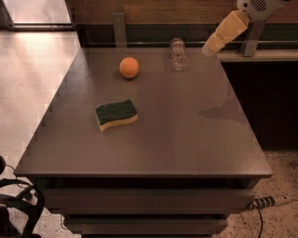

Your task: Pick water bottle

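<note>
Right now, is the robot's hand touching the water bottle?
Apart. In the camera view the hand hangs upper right, a clear gap from the water bottle.

The tool is above the far right corner of the desk, close to the far edge. It is a long, blunt piece in a pale yellowish tan with a matte surface. A wider upper block steps down to a narrower, rounded end. Above it is a light grey-white housing with a smooth, curved shell. On the shell is a patch of short dark slots like a vent.
</note>
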